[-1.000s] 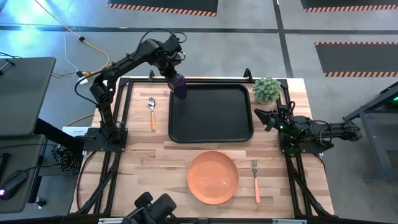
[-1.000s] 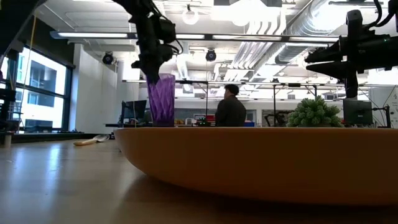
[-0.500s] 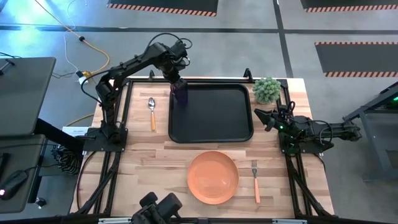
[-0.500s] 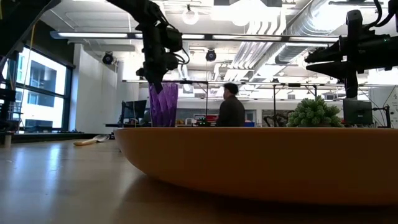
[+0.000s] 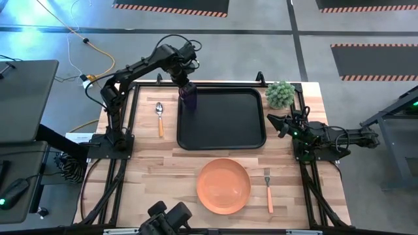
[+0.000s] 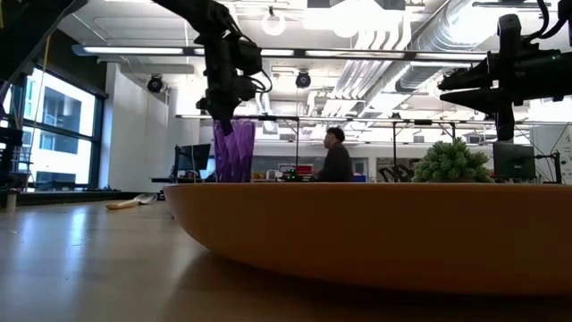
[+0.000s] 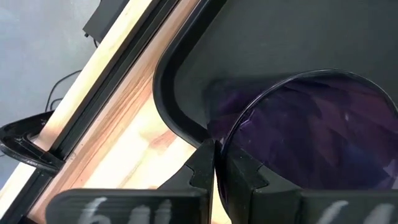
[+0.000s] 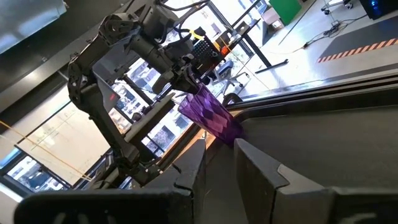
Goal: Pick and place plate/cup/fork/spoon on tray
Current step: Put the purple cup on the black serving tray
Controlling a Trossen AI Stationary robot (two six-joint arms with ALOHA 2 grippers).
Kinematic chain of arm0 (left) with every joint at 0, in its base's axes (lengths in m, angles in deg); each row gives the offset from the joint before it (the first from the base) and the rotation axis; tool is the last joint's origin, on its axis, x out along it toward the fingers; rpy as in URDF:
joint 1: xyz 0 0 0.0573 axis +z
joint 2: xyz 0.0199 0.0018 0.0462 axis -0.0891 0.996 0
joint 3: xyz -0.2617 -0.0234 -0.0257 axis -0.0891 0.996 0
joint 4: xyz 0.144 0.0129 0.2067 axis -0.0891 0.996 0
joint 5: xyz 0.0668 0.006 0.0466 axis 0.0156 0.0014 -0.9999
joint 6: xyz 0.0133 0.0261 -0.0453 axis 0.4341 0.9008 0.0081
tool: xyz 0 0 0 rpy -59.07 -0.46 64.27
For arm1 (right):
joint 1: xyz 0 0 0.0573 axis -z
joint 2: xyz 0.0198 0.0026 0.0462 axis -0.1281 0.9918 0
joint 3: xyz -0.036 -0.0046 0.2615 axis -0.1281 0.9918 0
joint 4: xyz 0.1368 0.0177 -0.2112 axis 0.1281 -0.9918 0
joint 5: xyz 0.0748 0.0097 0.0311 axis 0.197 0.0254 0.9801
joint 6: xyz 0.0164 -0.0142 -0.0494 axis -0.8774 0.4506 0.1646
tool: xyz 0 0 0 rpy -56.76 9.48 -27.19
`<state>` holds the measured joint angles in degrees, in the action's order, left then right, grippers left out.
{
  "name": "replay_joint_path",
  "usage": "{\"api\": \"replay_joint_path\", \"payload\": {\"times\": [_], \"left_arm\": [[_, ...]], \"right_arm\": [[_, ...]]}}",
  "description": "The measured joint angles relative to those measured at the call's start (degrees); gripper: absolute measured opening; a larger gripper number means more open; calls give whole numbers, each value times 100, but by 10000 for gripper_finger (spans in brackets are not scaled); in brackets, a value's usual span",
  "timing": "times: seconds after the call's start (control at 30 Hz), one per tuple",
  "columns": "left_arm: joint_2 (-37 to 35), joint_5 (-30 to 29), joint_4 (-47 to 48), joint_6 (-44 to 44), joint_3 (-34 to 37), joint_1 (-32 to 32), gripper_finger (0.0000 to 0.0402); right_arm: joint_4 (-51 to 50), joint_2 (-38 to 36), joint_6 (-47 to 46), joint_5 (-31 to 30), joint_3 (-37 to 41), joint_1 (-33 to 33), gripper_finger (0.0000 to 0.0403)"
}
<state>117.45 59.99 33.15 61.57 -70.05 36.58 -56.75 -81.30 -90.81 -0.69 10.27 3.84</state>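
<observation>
Cup (image 5: 189, 96) upright in tray (image 5: 225, 130) corner, left jaws apparently pinching its rim, right jaws parted, empty

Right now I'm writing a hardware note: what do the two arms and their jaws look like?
Both arms are dark, jointed links with exposed black cabling. The left gripper and right gripper end in blocky black jaws; small green lights glow near the right arm's wrist.

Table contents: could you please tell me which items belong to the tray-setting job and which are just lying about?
Job items: tray, cup pinched at its rim by the left gripper, plate, fork, spoon.

Lying about: small green plant.
</observation>
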Motion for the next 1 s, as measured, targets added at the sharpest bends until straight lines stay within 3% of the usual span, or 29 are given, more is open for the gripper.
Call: {"api": "replay_joint_path", "payload": {"times": [1.0], "left_arm": [[168,2,-17,243,0,0,17]], "right_arm": [[0,0,0,66,0,-1,76]]}}
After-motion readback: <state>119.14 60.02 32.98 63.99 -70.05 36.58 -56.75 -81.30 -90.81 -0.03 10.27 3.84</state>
